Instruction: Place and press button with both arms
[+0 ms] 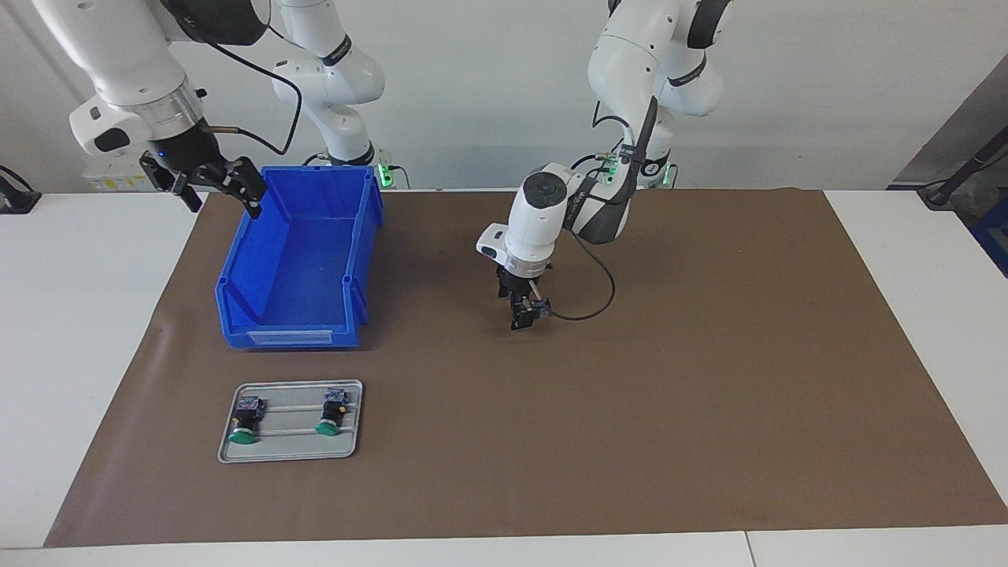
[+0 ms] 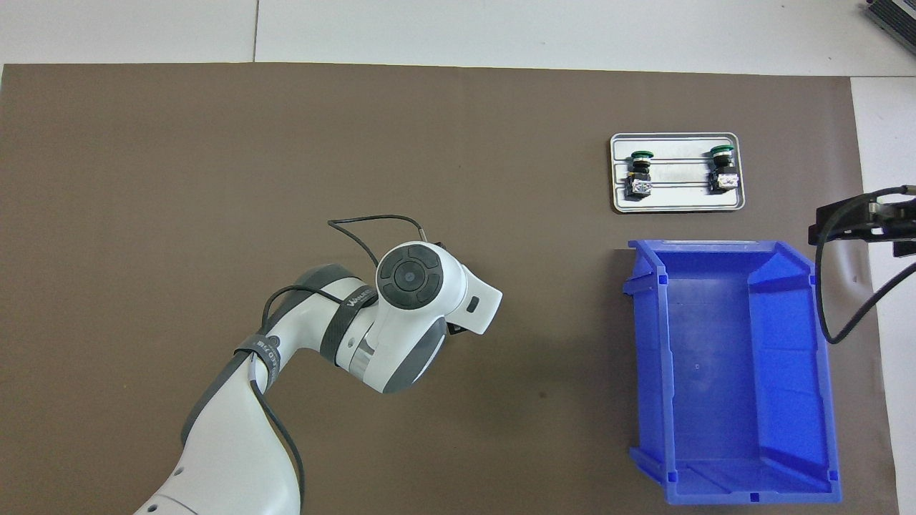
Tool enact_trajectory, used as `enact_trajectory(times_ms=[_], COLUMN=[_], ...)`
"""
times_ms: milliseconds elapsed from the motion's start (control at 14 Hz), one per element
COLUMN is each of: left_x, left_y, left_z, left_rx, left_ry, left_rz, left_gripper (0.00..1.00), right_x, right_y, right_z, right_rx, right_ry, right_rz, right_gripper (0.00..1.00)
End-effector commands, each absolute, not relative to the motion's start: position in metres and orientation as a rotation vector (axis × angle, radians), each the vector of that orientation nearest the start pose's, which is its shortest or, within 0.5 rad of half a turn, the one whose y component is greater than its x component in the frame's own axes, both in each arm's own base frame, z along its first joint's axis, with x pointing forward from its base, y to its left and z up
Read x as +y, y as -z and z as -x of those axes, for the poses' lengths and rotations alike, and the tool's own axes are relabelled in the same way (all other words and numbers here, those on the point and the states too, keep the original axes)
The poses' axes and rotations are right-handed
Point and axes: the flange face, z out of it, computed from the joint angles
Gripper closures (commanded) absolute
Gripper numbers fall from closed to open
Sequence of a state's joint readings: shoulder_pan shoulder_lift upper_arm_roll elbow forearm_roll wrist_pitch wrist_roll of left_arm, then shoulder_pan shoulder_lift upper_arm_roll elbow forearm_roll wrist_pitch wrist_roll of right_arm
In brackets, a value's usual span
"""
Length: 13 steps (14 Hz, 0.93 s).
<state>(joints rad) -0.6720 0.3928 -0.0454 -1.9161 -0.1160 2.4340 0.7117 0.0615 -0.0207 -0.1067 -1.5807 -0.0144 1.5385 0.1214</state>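
While the left gripper (image 1: 526, 313) hangs low over the middle of the brown mat (image 1: 709, 378), it carries a small dark part with a bluish-grey block, apparently the button (image 1: 539, 308), between its jaws, which pinch that part from the sides. In the overhead view the arm's own wrist hides the gripper and what it holds, so the grip can be read only from the facing view, and whether the part touches the mat cannot be told.

The right gripper (image 1: 214, 183) is raised over the worktop (image 1: 79, 331) at the right arm's end, just beside the upper rim of the blue bin (image 1: 291, 331), its jaws spread and holding nothing.

The bin sits on the mat near the edge at the robots' side, toward the right arm's end, and its inside shows bare. A grey metal tray (image 1: 290, 453) lies on the mat just beside the bin, farther from the robots. Two other buttons lie on their sides on the tray, well apart from each other: one (image 1: 246, 420) toward the right arm's end and one (image 1: 332, 411) toward the middle, both with their green caps pointing away from the robots.
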Motion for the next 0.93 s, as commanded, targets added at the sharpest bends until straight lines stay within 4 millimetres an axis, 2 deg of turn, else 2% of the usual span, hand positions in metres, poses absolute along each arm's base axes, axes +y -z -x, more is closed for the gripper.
enact_trajectory(times_ms=[0,215,429,644,859], left_x=[-0.414,-0.413,-0.412,-0.410,-0.410], left_y=[-0.300,-0.300,-0.300,-0.299,-0.300], left_z=[-0.479,-0.479,-0.478,-0.478,-0.478], left_rx=[1.999,1.996,1.998,1.993,1.988], left_ry=[0.183,0.173,0.153,0.128,0.115], left_rz=[2.538,2.541,2.539,2.545,2.549], left_gripper=[0.12,0.16,0.28,0.29,0.30], right_x=[-0.028,-0.028,-0.035,-0.033,-0.021], right_y=[-0.630,-0.630,-0.631,-0.631,-0.630], right_z=[-0.536,-0.536,-0.535,-0.536,-0.537], right_rx=[0.280,0.280,0.296,0.305,0.264], right_ry=[-0.039,-0.041,-0.036,-0.034,-0.035], right_rz=[3.134,3.134,3.132,3.127,3.120], right_gripper=[0.00,0.00,0.00,0.00,0.00])
